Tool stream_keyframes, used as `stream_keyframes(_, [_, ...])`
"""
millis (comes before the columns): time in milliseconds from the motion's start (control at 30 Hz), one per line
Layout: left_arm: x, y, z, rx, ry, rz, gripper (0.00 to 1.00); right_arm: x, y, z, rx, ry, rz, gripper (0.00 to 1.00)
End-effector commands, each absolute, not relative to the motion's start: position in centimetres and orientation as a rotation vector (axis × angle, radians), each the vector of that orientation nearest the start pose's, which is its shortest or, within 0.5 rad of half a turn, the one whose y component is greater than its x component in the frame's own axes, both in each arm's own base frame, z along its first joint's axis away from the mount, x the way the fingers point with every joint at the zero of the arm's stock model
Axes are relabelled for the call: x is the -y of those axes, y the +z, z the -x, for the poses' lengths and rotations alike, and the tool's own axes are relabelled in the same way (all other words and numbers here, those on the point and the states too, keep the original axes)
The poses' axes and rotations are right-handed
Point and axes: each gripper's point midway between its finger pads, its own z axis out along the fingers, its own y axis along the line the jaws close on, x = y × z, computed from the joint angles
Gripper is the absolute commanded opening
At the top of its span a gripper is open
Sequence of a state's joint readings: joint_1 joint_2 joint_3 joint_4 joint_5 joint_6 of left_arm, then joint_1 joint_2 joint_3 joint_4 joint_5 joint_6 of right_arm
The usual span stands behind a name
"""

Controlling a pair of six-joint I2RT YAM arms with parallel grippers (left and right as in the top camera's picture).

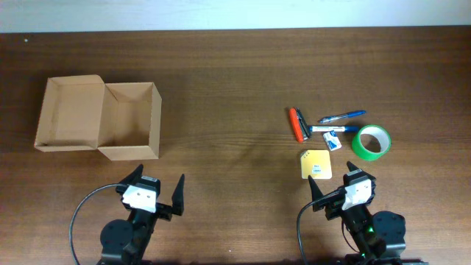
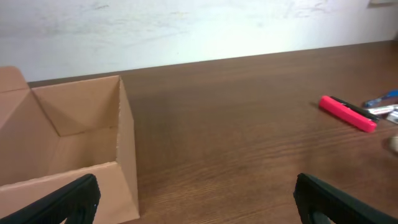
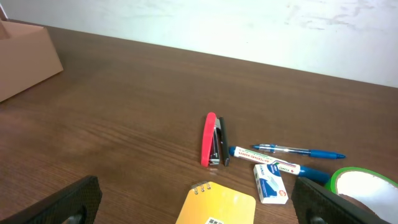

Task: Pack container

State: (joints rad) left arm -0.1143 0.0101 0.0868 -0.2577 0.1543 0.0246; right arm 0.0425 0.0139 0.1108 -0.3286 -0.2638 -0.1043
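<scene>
The container (image 1: 129, 121) stands on the table (image 1: 235, 73), its lid flap (image 1: 70, 114) spread open to its left. Well to the container's right lie the stapler (image 1: 297, 124), then farther right the pen (image 1: 342, 116), marker (image 1: 333, 129) and eraser (image 1: 334, 140), and farthest the tape roll (image 1: 355, 142). The notepad (image 1: 316, 164) lies right of the container and slightly nearer the robot's side than it

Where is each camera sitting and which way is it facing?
Overhead: above the table, looking straight down on the container and tape roll; left hand and right hand show at the bottom.
Left wrist: on the left arm, facing the wall past the container; its open fingers show.
Right wrist: on the right arm, facing the red stapler; its open fingers show.
Shared: both wrist views see the stapler and container.
</scene>
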Motion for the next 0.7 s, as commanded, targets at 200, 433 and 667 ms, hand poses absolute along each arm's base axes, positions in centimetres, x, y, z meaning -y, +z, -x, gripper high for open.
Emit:
stream_keyframes(200, [9.3, 16.5, -21.5, -1.684, -0.486, -0.342, 1.00, -5.4, 14.3, -22.6, -1.768, 0.195, 0.311, 0.99])
stream_keyframes(433, [7.6, 19.9, -22.0, -1.658, -0.496, -0.148, 1.00, -5.4, 14.3, -22.6, -1.768, 0.195, 0.311, 0.99])
stream_keyframes(667, [7.5, 23.1, -22.9, -1.697, -0.487, -0.130, 0.99, -5.4, 14.3, -22.6, -1.768, 0.195, 0.311, 0.99])
